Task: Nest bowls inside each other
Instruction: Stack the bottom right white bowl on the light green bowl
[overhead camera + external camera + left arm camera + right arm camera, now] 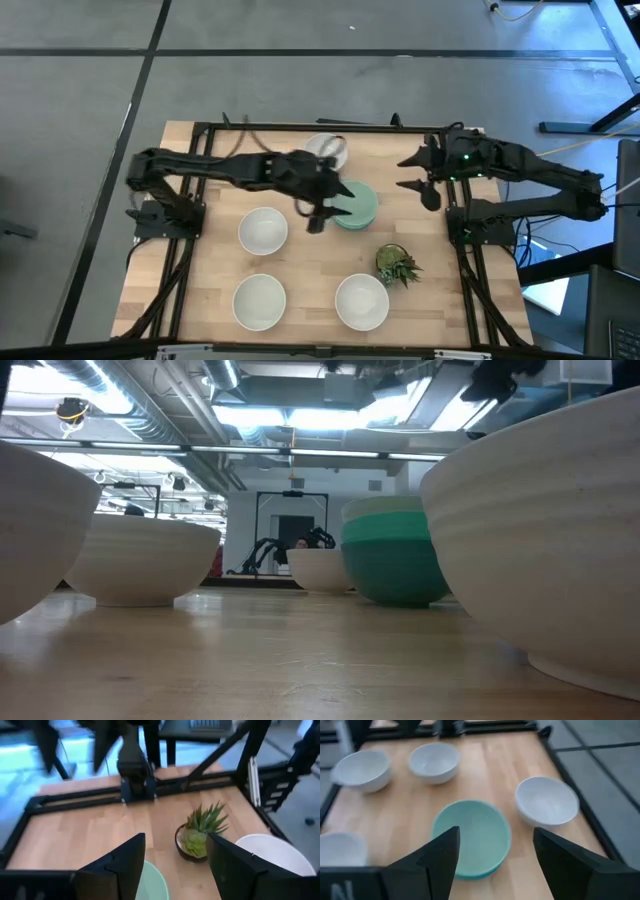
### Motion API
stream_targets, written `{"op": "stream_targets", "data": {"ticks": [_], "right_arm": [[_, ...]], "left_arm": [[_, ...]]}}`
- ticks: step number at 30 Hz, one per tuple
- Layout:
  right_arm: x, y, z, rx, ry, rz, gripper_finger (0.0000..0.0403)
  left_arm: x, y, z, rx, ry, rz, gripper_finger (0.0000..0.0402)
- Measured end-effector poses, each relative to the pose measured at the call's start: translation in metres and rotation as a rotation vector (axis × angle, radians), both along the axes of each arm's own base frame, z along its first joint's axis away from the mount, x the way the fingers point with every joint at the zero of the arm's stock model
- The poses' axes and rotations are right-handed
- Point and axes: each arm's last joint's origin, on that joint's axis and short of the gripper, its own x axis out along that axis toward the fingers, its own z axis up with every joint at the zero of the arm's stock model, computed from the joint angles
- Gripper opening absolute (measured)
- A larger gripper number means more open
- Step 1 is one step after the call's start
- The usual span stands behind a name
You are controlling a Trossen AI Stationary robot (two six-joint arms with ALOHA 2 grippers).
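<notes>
A stack of nested bowls (357,204), pale mint on top and teal below, stands on its base mid-table; it also shows in the low view (393,550) and the right wrist view (472,837). White bowls stand singly: one at the far edge (326,150), one left of centre (263,230), two near the front (259,301) (361,301). My left gripper (321,211) hangs open just left of the stack, with the mint rim (151,881) below its fingers. My right gripper (411,172) is open, raised at the table's far right.
A small spiky green plant in a dark pot (397,265) stands right of centre, near the front right white bowl, and shows ahead of the left fingers (199,832). A black frame (190,200) borders the table. Bare wood lies between stack and right arm base.
</notes>
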Motion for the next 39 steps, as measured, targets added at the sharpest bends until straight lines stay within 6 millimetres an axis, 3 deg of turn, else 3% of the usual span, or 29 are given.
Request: {"op": "stream_targets", "data": {"ticks": [4,9,17,23,32,39], "right_arm": [[-0.006,0.012,0.01,0.069,0.021,0.059,0.0252],[-0.003,0.026,0.001,0.179,0.077,0.073,0.0252],[0.042,0.058,-0.029,0.281,0.249,0.14,0.0252],[0.077,0.095,-0.049,0.284,0.366,0.212,0.0252],[0.112,0.149,-0.057,0.287,0.442,0.193,0.0216],[0.13,0.174,-0.093,0.297,0.576,0.122,0.0197]], "left_arm": [[-0.038,0.002,-0.01,-0.054,-0.095,0.04,0.0204],[-0.084,0.0,-0.033,-0.159,-0.104,0.1,0.0204],[-0.132,-0.005,-0.056,-0.2,-0.152,0.098,0.0204],[-0.152,-0.005,-0.066,-0.223,-0.146,0.103,0.0204],[-0.165,-0.005,-0.071,-0.227,-0.125,0.077,0.0204],[-0.171,-0.007,-0.072,-0.236,-0.084,-0.003,0.0204]]}}
